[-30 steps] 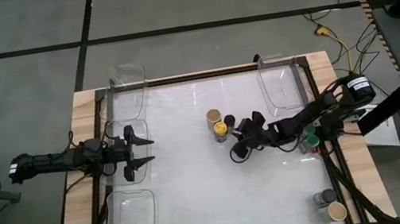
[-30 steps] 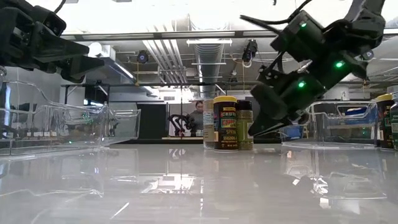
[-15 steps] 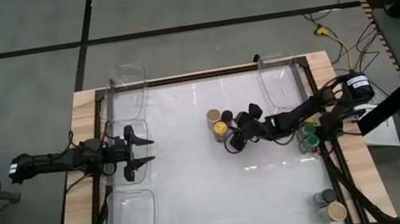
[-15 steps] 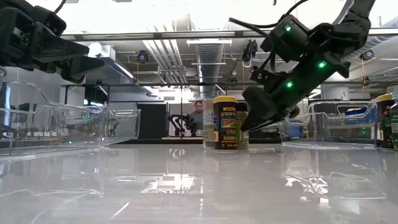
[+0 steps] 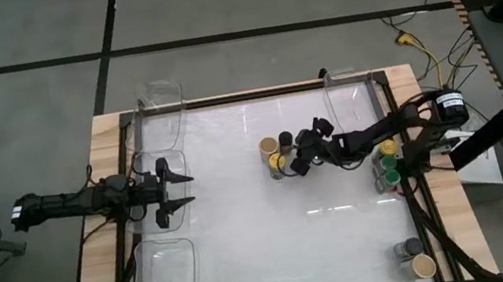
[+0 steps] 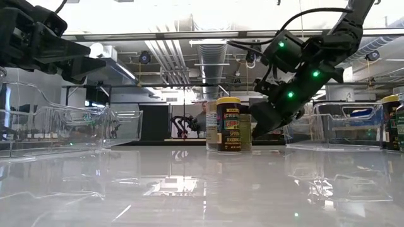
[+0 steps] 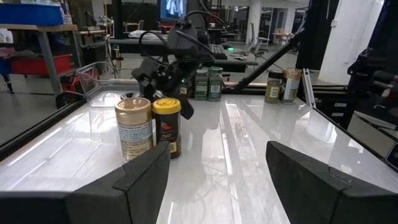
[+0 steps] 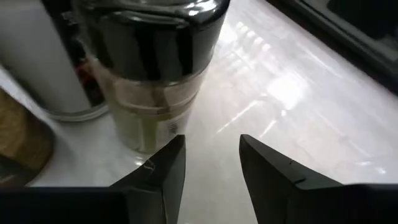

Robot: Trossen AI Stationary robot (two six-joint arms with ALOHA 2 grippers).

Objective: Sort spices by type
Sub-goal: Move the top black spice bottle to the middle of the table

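On the glossy white table (image 5: 249,253) we start with the biggest pieces: four clear bins, three along the left side and one at the far right, the near-left bin (image 5: 164,281) and the far-right bin (image 5: 352,105) among them. Next the arms. We see the left arm parked over the table's left side, the left gripper (image 5: 177,191) hanging with its fingers well apart and nothing between them. The right arm stretches in from the right edge, and the right gripper (image 5: 297,157) sits just beside the middle cluster of spices, its fingers parted in the wrist view with only bare table between them.

That cluster is a tan-lidded jar (image 7: 134,128), a yellow-lidded jar (image 7: 166,126) touching it, and a black-lidded jar (image 8: 152,68) right in front of the right fingertips (so close it fills the wrist view). More jars wait at the right edge: green-lidded ones (image 5: 390,172) mid-way, and a pair (image 5: 417,257) near the front corner.

We judge this the approach step for a pick. Next, we'd want the open fingers eased around the black-lidded jar without nudging its neighbours, then closed.
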